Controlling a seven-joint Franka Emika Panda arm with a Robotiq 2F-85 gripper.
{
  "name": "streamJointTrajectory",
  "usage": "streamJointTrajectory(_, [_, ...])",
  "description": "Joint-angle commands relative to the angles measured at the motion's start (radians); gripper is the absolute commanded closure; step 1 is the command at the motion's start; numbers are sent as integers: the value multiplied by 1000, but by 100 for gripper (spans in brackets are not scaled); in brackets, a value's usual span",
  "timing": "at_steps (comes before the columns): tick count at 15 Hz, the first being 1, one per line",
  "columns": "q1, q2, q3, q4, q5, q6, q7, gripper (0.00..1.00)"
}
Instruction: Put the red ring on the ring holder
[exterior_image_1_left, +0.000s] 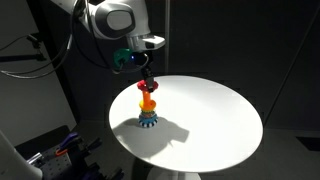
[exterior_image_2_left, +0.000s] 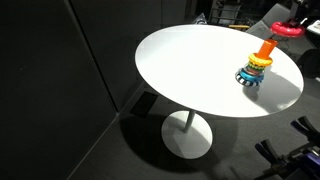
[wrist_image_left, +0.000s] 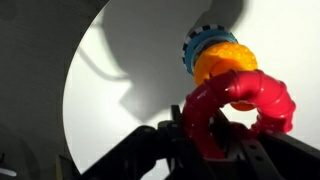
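The ring holder (exterior_image_1_left: 148, 108) stands on the round white table (exterior_image_1_left: 215, 120), with a dark striped base, blue and green rings, an orange ring and an orange peg; it also shows in an exterior view (exterior_image_2_left: 255, 68) and in the wrist view (wrist_image_left: 215, 57). My gripper (exterior_image_1_left: 147, 82) is shut on the red ring (exterior_image_1_left: 146, 88) and holds it just above the holder's top. In the wrist view the red ring (wrist_image_left: 240, 105) is clamped between the dark jaws (wrist_image_left: 205, 140), directly over the orange ring. It shows at the edge of an exterior view (exterior_image_2_left: 287, 30).
The table's rim (exterior_image_2_left: 170, 95) is near the holder on one side. Dark curtains surround the table. Cluttered equipment with cables (exterior_image_1_left: 60, 150) sits low beside the table, and the table pedestal (exterior_image_2_left: 187, 135) stands on a dark floor.
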Motion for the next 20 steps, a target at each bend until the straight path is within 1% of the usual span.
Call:
streamJointTrajectory(1, [-25, -45, 21, -47, -3, -6, -43, 91])
streamJointTrajectory(10, [-24, -27, 33, -86, 6, 67, -96, 91])
streamJointTrajectory(15, [-24, -8, 36, -89, 11, 121, -107, 91])
streamJointTrajectory(20, [-23, 10, 35, -86, 16, 142, -110, 91])
